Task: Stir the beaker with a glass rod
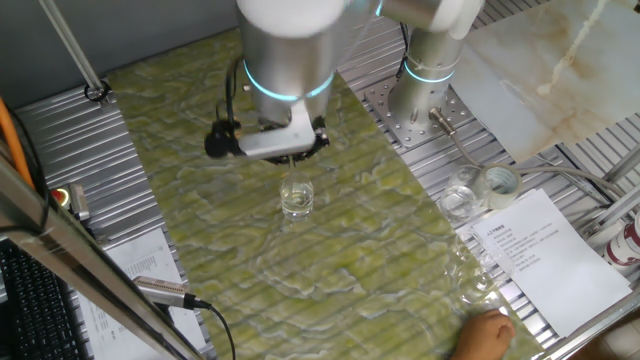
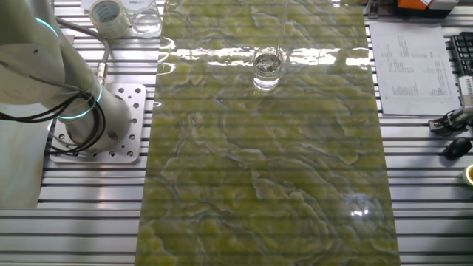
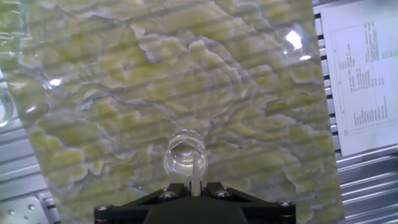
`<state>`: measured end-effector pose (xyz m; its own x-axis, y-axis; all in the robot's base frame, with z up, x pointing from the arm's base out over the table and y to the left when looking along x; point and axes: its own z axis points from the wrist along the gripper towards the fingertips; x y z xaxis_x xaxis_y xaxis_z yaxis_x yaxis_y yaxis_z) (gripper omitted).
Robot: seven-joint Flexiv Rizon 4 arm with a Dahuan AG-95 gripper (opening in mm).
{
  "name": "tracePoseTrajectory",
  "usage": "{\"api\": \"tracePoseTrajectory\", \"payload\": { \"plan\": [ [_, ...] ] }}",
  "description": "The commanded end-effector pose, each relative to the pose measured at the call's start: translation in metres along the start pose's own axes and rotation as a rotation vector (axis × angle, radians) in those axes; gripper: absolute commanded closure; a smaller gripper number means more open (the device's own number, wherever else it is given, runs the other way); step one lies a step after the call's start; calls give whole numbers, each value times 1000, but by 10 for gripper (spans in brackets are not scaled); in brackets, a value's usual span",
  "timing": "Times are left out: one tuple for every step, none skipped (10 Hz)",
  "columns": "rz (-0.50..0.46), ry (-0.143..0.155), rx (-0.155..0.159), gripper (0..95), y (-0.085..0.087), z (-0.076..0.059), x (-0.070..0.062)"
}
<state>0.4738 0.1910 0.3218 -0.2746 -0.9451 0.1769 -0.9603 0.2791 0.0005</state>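
Observation:
The beaker [image 1: 297, 198] is a small clear glass with a little liquid, standing upright on the green marbled mat [image 1: 330, 270]. It also shows in the other fixed view [image 2: 267, 66] and in the hand view [image 3: 185, 154]. My gripper [image 1: 292, 157] hangs straight above the beaker and is shut on the glass rod [image 3: 196, 173]. The rod is a thin clear stick that runs down from between the fingers into the beaker. In the hand view my gripper [image 3: 196, 185] sits right over the beaker's mouth. In the other fixed view the gripper is out of frame.
A tape roll [image 1: 500, 182] and clear glass vessels [image 1: 460, 202] stand at the mat's right edge beside a printed sheet [image 1: 540, 250]. Another clear vessel [image 1: 480, 282] and a person's hand [image 1: 487, 335] are at the lower right. The arm's base [image 1: 428, 95] is behind.

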Motion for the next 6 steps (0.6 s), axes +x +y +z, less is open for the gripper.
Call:
{"api": "tracePoseTrajectory", "payload": {
  "plan": [
    [26, -33, 0, 950, 1, 1, 3],
    [39, -44, 5, 950, 2, 2, 5],
    [56, -52, 5, 950, 2, 3, 7],
    [60, -53, 6, 950, 3, 4, 8],
    [66, -55, 5, 950, 2, 3, 11],
    [74, -61, 4, 950, 2, 2, 15]
  ]
}}
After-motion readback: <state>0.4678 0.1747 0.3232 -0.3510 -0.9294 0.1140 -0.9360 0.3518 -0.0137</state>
